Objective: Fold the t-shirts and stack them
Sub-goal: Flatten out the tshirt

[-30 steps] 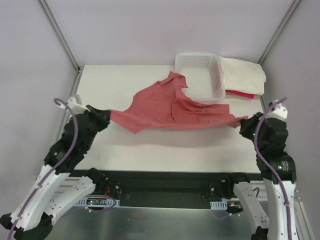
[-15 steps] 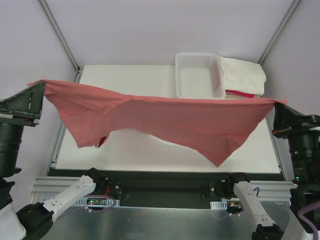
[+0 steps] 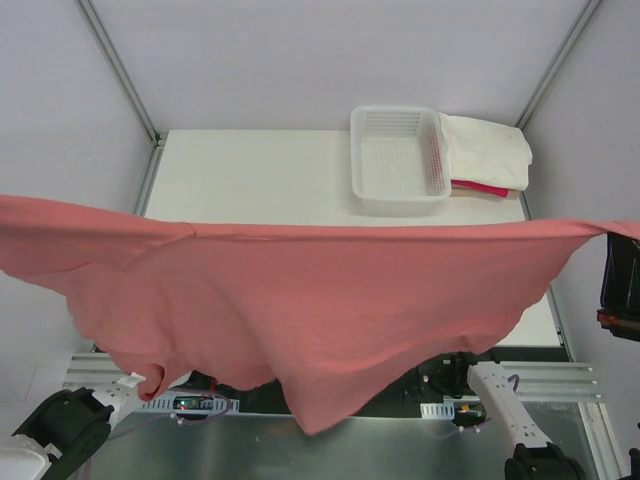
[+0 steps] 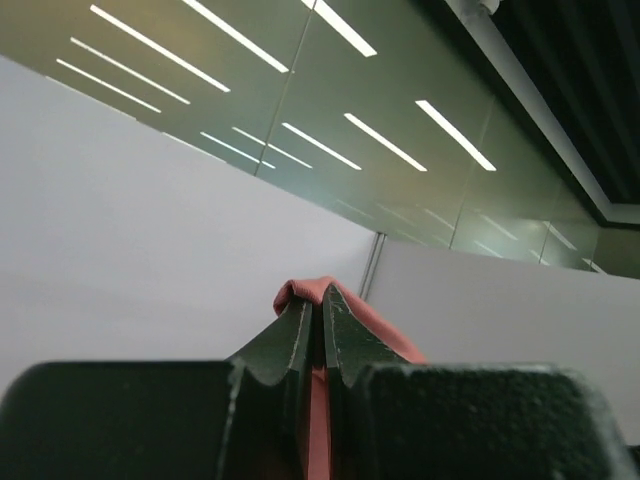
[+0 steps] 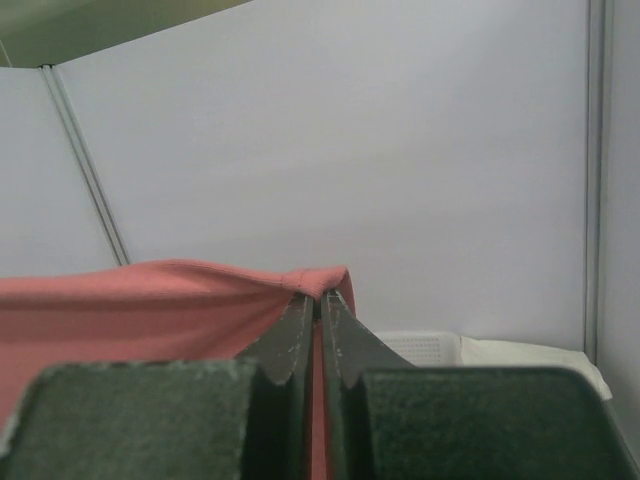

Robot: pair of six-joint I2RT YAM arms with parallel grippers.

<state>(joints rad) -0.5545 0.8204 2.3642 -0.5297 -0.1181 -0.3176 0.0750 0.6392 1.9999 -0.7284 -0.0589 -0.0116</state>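
Observation:
The dusty salmon-red t-shirt (image 3: pixel 300 300) hangs spread wide in the air, high above the table (image 3: pixel 250 170), and reaches from the left edge of the top view to the right edge. My left gripper (image 4: pixel 321 300) is shut on one end of it, with red cloth (image 4: pixel 350 315) bunched over the fingertips. The other end (image 5: pixel 150 300) is pinched in my right gripper (image 5: pixel 320 298), which is also shut. A cream-white t-shirt (image 3: pixel 490 150) lies folded at the back right, on top of a bright pink-red one (image 3: pixel 480 188). The hanging shirt hides the table's front half.
A white lattice basket (image 3: pixel 395 110) stands at the back of the table, just left of the folded shirts. Part of my right arm (image 3: pixel 622 290) shows black at the right edge. Grey walls close in the left, back and right sides.
Both grippers have risen and pulled apart with the salmon-red shirt. It left the table and the basket rim and now hangs stretched close under the top camera.

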